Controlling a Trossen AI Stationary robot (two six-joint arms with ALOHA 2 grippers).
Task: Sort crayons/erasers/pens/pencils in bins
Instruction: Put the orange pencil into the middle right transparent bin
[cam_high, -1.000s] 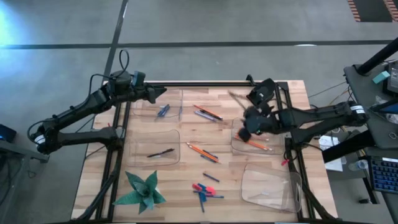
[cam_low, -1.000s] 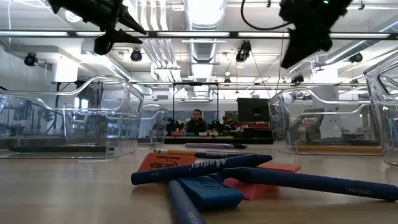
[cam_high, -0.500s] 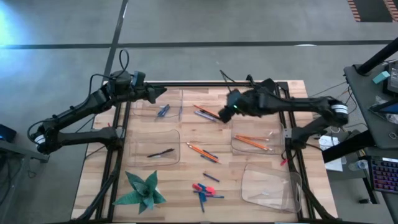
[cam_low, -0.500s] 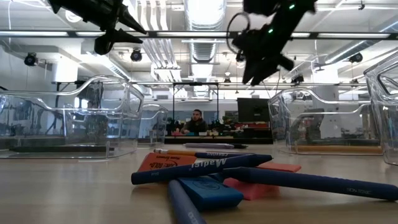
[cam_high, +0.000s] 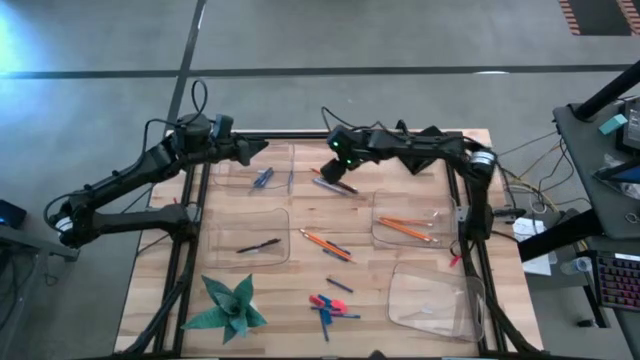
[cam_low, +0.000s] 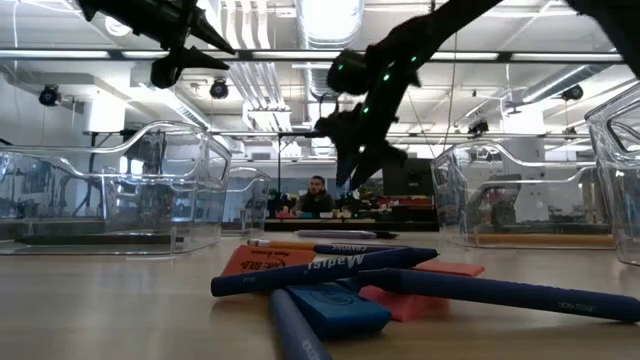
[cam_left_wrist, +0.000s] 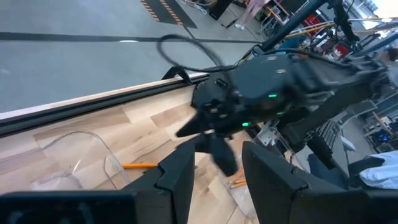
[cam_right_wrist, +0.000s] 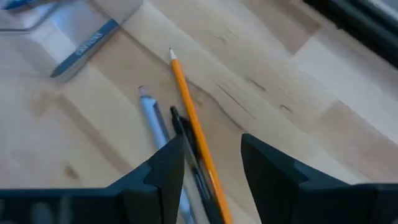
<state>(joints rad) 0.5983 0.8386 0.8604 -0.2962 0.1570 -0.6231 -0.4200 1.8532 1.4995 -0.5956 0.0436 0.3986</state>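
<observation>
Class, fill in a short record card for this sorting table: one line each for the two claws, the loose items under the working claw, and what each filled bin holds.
Right claw: open, above the loose orange pencil, grey pen and black pen on the wooden table.
Left claw: open, waiting over the far-left clear plastic bin.
Right-side clear bin: two orange pencils.
Near-left clear bin: one black stick.

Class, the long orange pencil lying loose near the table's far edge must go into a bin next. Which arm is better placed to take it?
The right. Its gripper hangs open directly above the long orange pencil, fingers either side. The left gripper waits farther off, over the far-left clear plastic bin.
</observation>
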